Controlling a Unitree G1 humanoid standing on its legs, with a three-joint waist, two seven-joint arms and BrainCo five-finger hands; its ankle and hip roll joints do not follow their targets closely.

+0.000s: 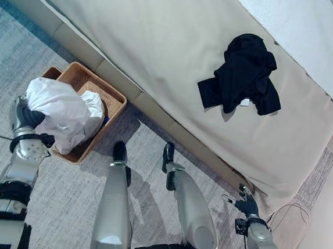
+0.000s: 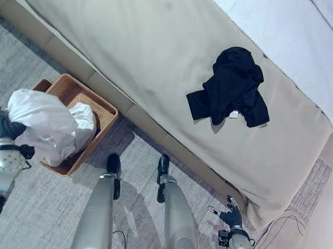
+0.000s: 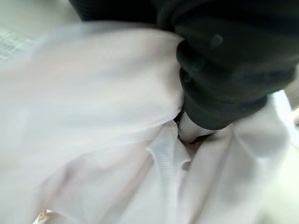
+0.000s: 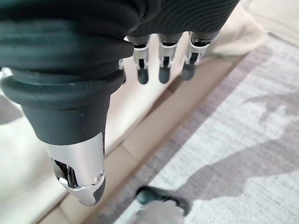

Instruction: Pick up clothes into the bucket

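Observation:
A white garment hangs bunched over the near half of a wicker basket on the carpet by the bed. My left hand is at the cloth's left side, shut on it; the left wrist view has the thumb pressed into white folds. A black garment lies crumpled on the beige bed cover, far to the right of the basket. My right hand hangs low by the bed's corner, open, and its straight fingers hold nothing.
The bed runs diagonally across the top, its base edge right behind the basket. A darker brown box corner peeks out behind the basket. Grey carpet spreads in front of the basket.

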